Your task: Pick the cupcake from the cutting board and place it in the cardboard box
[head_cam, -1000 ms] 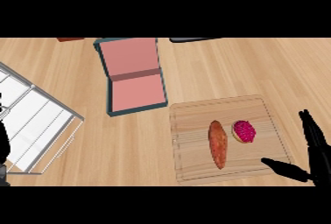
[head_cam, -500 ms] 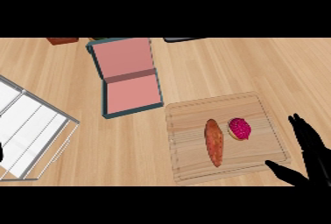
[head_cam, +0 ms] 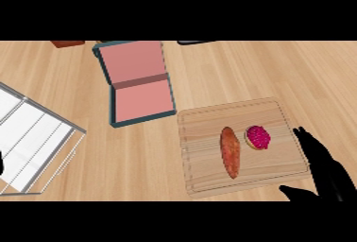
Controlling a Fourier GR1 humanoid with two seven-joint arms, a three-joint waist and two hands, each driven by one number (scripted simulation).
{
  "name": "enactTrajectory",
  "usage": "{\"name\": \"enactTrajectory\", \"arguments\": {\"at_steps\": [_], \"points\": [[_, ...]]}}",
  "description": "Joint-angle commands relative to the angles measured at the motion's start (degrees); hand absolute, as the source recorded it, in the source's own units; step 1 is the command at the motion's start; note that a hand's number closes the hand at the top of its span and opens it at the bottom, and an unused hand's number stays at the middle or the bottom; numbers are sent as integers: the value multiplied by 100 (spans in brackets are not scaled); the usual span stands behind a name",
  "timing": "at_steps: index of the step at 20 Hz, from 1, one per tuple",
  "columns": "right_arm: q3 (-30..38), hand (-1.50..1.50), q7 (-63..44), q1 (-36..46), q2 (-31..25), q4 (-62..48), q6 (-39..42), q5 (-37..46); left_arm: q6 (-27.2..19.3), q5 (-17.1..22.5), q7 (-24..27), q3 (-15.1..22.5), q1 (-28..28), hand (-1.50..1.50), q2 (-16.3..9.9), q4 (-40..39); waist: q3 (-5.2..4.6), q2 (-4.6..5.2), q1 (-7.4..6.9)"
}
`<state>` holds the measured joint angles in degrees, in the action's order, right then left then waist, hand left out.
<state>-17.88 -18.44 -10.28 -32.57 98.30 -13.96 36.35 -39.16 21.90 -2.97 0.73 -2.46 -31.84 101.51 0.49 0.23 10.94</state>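
Cupcake on cutting board (head_cam: 209,184), box (head_cam: 143,99) open

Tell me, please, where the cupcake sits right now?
In the head view, the cupcake sits on the right part of the cutting board, just right of the sweet potato and left of the open right robot hand.

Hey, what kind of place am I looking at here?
Most likely a kitchen counter: a light wooden countertop carries a wooden cutting board with a pink-frosted cupcake and an orange sweet potato on it. A clear wire-framed rack, possibly for dishes, sits at the left.
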Motion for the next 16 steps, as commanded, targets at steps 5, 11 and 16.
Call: {"name": "enactTrajectory", "arguments": {"at_steps": [5,11,16], "points": [[-183,-150,-1172,317,163,498,561,175,1525,-244,-44,1508,378,0,-312,122,-87,93,6],[-290,-150,-2021,588,361,409,957,323,1702,-293,8,1641,462,0,-215,-12,-80,124,-246],[-386,-150,-2410,734,508,500,1092,434,1778,-325,-141,1731,696,0,-241,-15,-52,83,-283]]}}
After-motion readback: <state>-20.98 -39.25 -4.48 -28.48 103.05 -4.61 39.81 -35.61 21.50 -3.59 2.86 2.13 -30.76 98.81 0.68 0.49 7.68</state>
